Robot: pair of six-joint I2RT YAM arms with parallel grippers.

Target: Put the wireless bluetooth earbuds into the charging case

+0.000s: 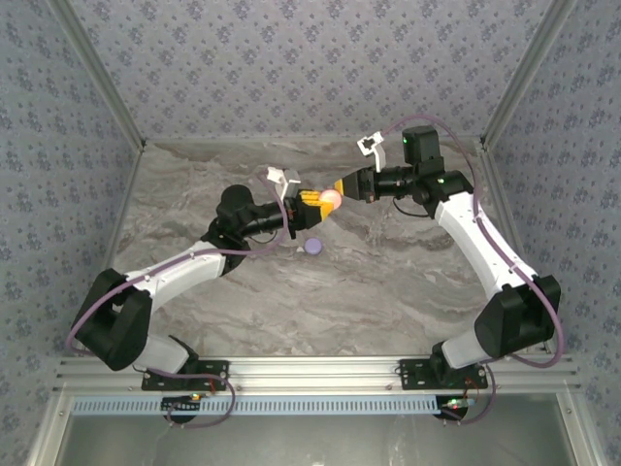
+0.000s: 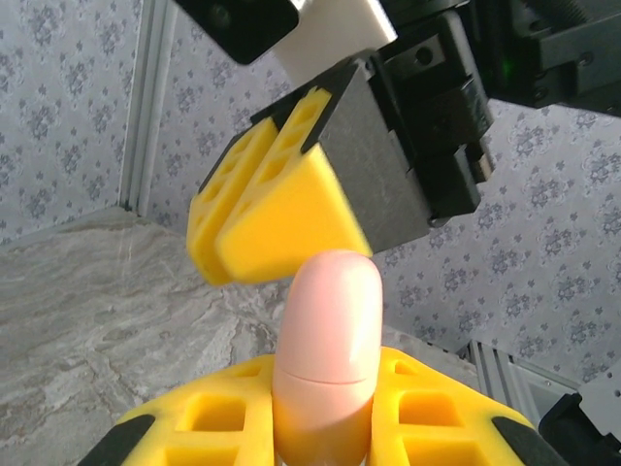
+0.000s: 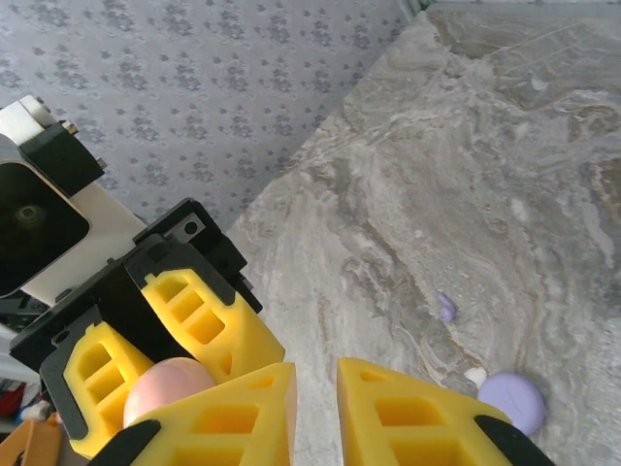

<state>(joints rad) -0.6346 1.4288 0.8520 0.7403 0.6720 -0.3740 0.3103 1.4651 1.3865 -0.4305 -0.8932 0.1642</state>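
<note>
A salmon-pink rounded charging case (image 2: 325, 330) stands edge-on between the yellow fingers of my left gripper (image 2: 325, 408), which is shut on it; a thin seam runs across it and its lid looks closed. From above, the case (image 1: 331, 200) is held off the marble table at mid-back. My right gripper (image 3: 315, 388) hovers right against it from the right, jaws slightly apart with nothing between them; its fingers (image 2: 272, 214) hang just over the case top. Two tiny earbuds lie on the table: a lilac bit (image 3: 445, 308) and a pale bit (image 3: 474, 375).
A lilac disc (image 1: 312, 247) lies on the marble table (image 1: 388, 291) just below the grippers, and in the right wrist view the pale earbud touches the lilac disc (image 3: 512, 400). Patterned walls enclose the table on three sides.
</note>
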